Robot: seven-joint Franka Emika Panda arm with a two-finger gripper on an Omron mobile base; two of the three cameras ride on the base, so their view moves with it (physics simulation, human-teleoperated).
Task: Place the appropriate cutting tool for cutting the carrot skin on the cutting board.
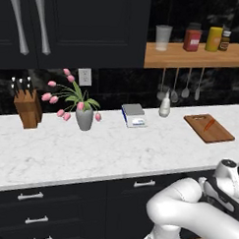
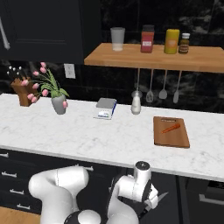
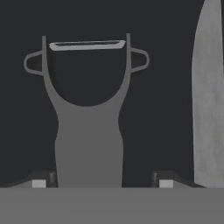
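A white marble tabletop (image 1: 66,153) runs beneath dark cabinets. On it, from left to right: a wooden knife block (image 1: 27,107), a grey vase of pink tulips (image 1: 83,116), a small kitchen scale (image 1: 134,114) and a white bottle (image 1: 165,105), possibly a soap dispenser. A light-wood wall shelf (image 2: 157,57) carries a clear glass (image 2: 117,39), a red jar (image 2: 147,38), a yellow jar (image 2: 172,41) and a small dark bottle (image 2: 185,43). Metal utensils (image 2: 162,85) hang below it.
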